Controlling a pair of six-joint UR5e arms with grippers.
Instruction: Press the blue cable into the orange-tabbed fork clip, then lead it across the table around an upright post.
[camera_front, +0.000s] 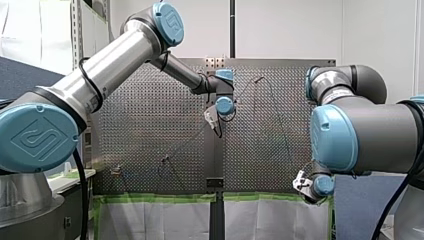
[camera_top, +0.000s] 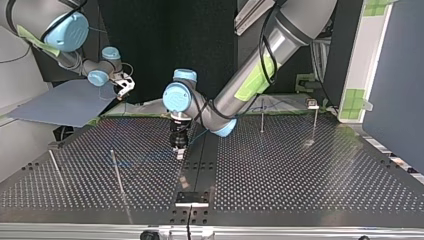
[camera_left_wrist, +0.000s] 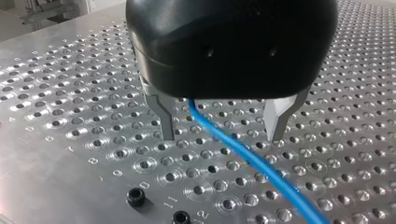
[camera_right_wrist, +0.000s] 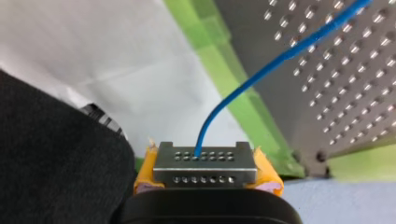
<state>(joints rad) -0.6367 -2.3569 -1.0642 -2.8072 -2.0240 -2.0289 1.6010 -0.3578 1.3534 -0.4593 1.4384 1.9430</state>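
Note:
In the left wrist view my left gripper (camera_left_wrist: 222, 133) is open just above the perforated table (camera_left_wrist: 70, 154), its metal fingers (camera_left_wrist: 164, 122) on either side of the blue cable (camera_left_wrist: 243, 149), which runs raised above the plate. From the top view this gripper (camera_top: 179, 149) points straight down near the table's middle. My right gripper (camera_right_wrist: 204, 163), with yellow pads, is shut on the blue cable (camera_right_wrist: 261, 74) beyond the green-taped table edge; it also shows in the front view (camera_front: 301, 181). A small clip (camera_top: 312, 104) stands at the top view's far right.
Thin upright posts stand on the plate: one post (camera_top: 262, 120) right of the middle, another post (camera_top: 117, 172) at the top view's left, and a slanted rod (camera_top: 55, 167) further left. Two black screws (camera_left_wrist: 136, 197) sit near my left gripper. Green tape (camera_right_wrist: 219, 60) lines the table edge.

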